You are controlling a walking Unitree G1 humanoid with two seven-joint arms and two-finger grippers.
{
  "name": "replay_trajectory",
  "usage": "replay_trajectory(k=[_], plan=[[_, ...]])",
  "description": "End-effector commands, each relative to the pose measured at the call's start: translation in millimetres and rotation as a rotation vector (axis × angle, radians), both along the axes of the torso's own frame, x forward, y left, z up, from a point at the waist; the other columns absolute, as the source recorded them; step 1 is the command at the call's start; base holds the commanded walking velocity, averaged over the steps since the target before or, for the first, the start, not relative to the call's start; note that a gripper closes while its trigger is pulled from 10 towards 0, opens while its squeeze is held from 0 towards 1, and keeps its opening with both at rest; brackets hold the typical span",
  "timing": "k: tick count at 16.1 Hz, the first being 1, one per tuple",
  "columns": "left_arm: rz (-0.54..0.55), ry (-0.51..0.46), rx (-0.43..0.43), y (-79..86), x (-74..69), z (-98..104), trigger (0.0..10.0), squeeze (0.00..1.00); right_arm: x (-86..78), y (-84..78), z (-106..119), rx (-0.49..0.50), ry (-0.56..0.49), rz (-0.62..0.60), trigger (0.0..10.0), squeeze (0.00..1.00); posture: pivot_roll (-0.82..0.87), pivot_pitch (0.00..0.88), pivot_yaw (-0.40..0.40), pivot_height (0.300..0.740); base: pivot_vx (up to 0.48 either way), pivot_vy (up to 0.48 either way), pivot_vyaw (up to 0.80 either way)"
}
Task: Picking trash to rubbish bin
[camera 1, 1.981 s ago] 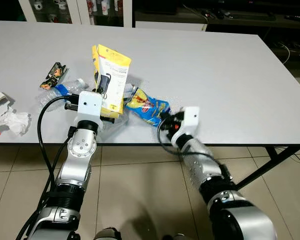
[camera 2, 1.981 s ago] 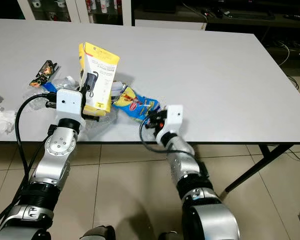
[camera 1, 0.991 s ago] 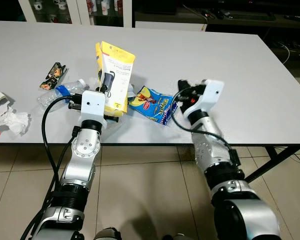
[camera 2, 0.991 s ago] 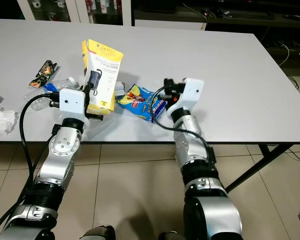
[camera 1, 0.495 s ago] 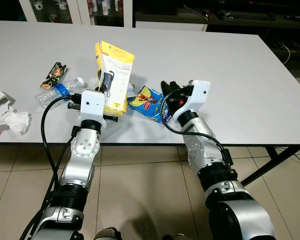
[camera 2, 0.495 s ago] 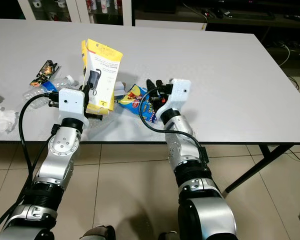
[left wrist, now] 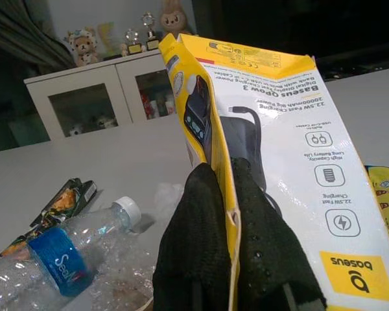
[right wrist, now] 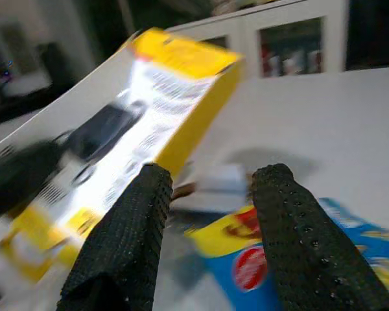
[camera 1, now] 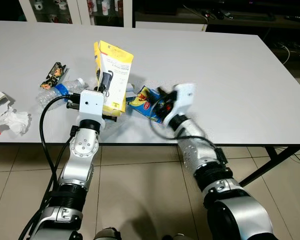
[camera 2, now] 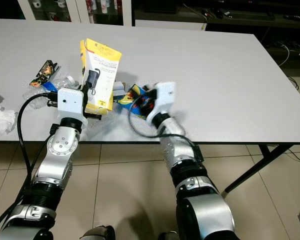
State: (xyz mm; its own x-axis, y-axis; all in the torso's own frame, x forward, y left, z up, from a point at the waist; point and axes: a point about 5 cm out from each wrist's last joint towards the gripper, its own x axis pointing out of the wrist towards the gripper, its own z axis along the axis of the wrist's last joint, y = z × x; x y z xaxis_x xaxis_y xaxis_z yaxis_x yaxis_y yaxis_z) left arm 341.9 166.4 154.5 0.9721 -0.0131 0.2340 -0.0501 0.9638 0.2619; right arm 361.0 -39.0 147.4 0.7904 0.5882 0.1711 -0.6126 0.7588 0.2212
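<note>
A yellow and white power-bank box (camera 1: 113, 75) stands upright above the table's front part, and my left gripper (left wrist: 230, 227) is shut on its lower edge. A blue and yellow snack bag (camera 1: 144, 98) lies flat on the table just right of the box. My right gripper (camera 1: 161, 104) hovers blurred over the bag's right end. In the right wrist view its fingers (right wrist: 124, 233) stand open, with the snack bag (right wrist: 243, 262) below the gap and the box (right wrist: 142, 123) beyond.
A crushed clear bottle (camera 1: 60, 92) with a blue label and a dark wrapper (camera 1: 54, 75) lie left of the box. Crumpled white tissue (camera 1: 13, 120) sits at the far left edge. The white table (camera 1: 215, 65) stretches bare to the right and back.
My right gripper rose from the table's front edge, then swung left over the snack bag toward the box. The left gripper keeps the box nearly still.
</note>
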Motion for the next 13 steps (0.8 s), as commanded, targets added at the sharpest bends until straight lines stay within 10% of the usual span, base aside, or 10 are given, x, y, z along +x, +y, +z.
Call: replay_trajectory(k=[1, 12, 13], plan=[[-0.018, -0.013, 0.021, -0.8, -1.7, 2.6, 10.0, 0.0, -5.6, 17.9, 0.1, -0.034, -0.025, 0.085, 10.0, 0.0, 0.08, 0.082, -0.086, 0.74, 0.0, 0.0, 0.0], [-0.02, -0.008, 0.058, 9.7, -17.2, 1.7, 10.0, 0.0, -10.2, 21.0, -20.8, -0.079, 0.034, 0.085, 10.0, 0.0, 0.12, 0.13, -0.087, 0.74, 0.0, 0.0, 0.0], [-0.023, -0.005, 0.06, 9.2, -18.7, 1.2, 10.0, 0.0, -6.6, 19.0, -15.1, -0.069, 0.021, 0.067, 10.0, 0.4, 0.12, 0.139, -0.083, 0.74, 0.0, 0.0, 0.0]])
